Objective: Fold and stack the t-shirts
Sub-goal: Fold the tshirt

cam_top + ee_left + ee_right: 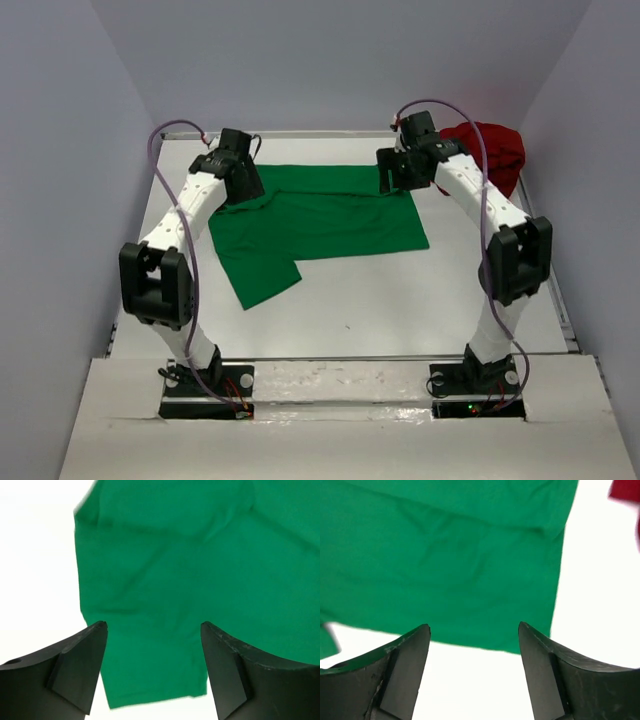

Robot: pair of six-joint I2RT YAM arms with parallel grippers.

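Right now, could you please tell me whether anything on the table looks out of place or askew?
The green t-shirt lies flat but unevenly folded: one flap juts out crookedly toward the near left. The dark red t-shirt is a crumpled heap at the far right corner of the table.

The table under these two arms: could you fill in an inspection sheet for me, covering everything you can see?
Surface: white table, flat and bare where no cloth lies.
Job's things: green t-shirt lies flat at the middle, partly folded, one part jutting out at its near left; red t-shirt is bunched at the far right corner, apart from the green one.
Clutter: nothing seen.
Grippers: left gripper and right gripper are both open above the green cloth, holding nothing.
Cables: a purple cable loops along each arm.
Surroundings: plain grey walls on three sides.
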